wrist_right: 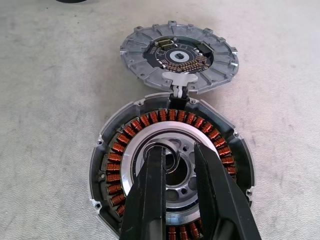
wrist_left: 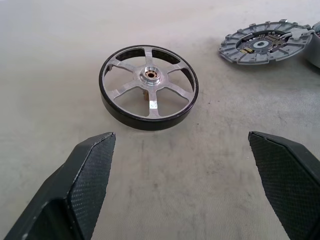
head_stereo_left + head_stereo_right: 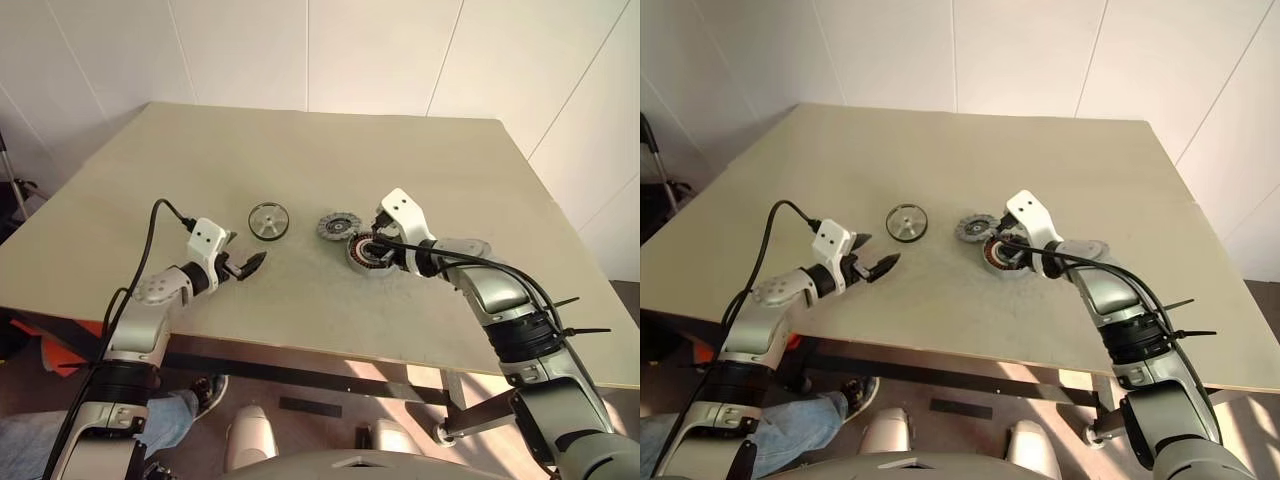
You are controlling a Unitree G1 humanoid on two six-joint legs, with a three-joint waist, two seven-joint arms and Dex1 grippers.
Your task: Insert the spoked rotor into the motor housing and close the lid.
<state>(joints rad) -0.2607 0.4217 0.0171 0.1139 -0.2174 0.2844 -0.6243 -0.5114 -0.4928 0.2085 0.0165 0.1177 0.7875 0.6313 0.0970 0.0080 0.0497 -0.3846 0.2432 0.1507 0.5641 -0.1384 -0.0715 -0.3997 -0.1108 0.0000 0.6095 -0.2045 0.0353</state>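
- Beige table, bearing all parts.
- Motor housing, copper coils ringing its hub, on the table's right side.
- Lid, grey ribbed disc, touching the housing's far rim.
- Spoked rotor, black-rimmed, flat, left of the lid and apart from it.
- Left gripper, fingers spread wide, empty, near the rotor.
- Right gripper, tips in the housing's hub; clamped or not, cannot tell.

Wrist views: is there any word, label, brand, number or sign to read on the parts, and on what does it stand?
No text can be read.
spoked rotor: bare metal, no marking.
lid: circuit board at its centre; any print is too small to read.
motor housing: coils and metal, no marking.
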